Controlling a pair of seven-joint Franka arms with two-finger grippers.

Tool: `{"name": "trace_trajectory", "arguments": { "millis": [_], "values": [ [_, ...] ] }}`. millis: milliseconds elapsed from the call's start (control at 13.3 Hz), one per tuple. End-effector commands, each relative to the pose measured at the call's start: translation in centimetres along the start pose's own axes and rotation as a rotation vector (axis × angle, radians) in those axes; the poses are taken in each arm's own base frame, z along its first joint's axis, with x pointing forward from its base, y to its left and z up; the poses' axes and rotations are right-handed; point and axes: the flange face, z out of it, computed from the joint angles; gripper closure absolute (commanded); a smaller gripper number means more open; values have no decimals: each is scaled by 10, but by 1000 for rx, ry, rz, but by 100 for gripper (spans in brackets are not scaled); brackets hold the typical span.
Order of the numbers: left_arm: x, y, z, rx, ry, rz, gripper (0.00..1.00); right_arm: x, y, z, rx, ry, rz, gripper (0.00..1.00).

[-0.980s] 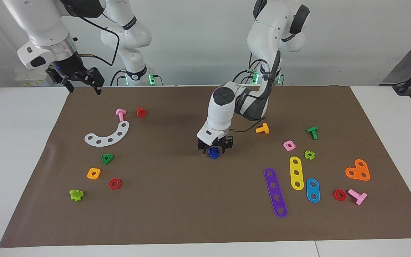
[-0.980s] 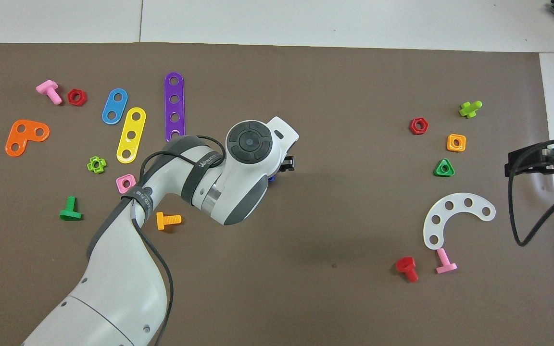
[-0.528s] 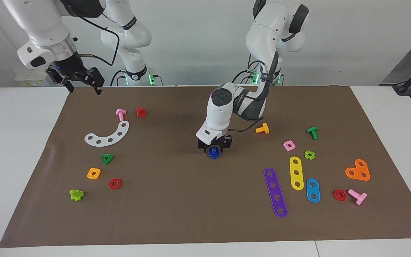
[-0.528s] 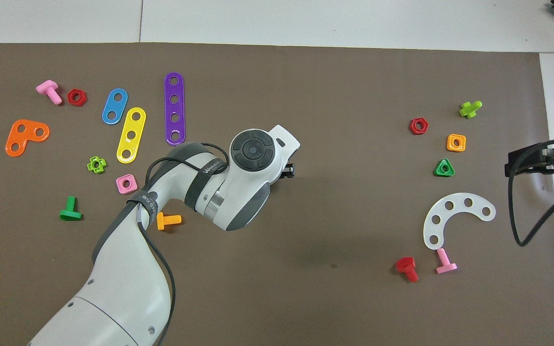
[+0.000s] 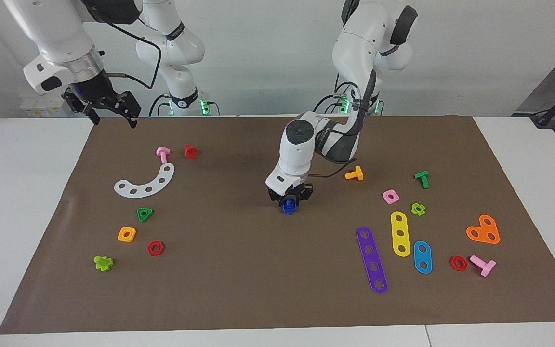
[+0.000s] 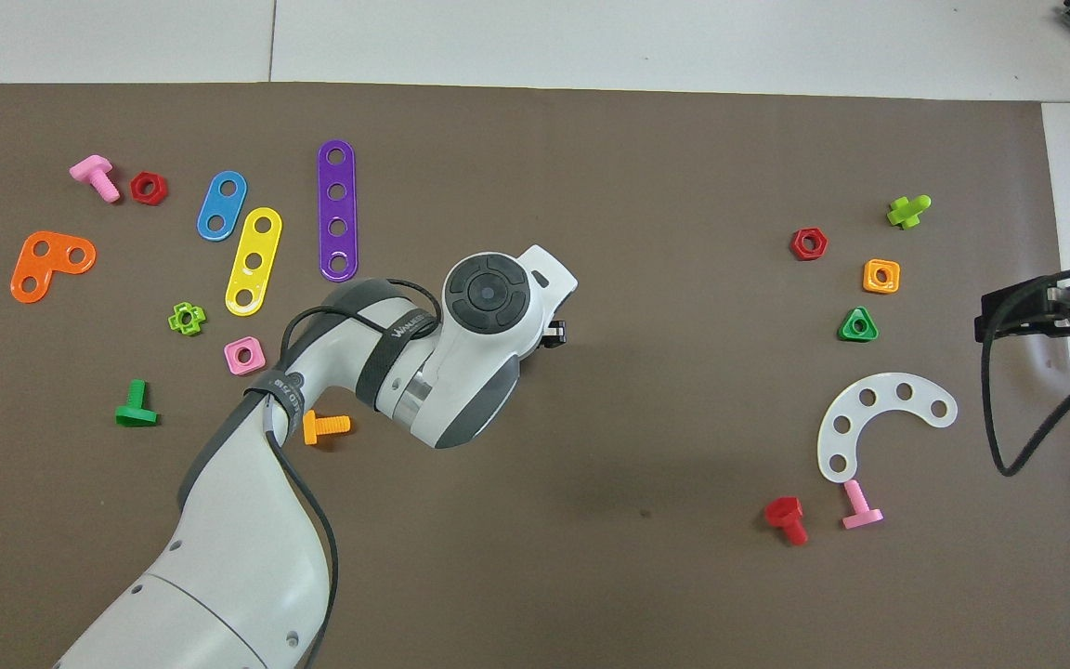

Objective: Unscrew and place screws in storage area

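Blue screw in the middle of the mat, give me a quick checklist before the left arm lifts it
1. Left tool down over the blue screw: ok.
2. Tool shut on the screw: cannot tell.
3. Screw resting on the brown mat: ok.
4. Bolt and nut already apart: cannot tell, hidden under the tool.
5. Nearest other part, the orange bolt, apart from the tool: ok.
6. Right tool open, waiting above the mat's corner at the right arm's end: ok.

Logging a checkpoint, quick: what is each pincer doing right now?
Left pincer: closing on the blue screw.
Right pincer: open, holding nothing, waiting.
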Motion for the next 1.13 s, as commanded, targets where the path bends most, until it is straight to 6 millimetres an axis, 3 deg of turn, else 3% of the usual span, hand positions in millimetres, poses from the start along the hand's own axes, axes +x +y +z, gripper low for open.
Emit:
{"name": "trace_trajectory", "arguments": {
  "millis": [0,678,1055],
  "values": [
    [-5,-7,-6,17,24,5,46,-8,1,-1,5,-9,-11,0],
    [-3,-7,-9,23,19,2,63,-8,1,-1,5,-7,-11,0],
    [4,-4,-23,28,11,-3,69,-8,1,-1,4,-9,-11,0]
  ]
}}
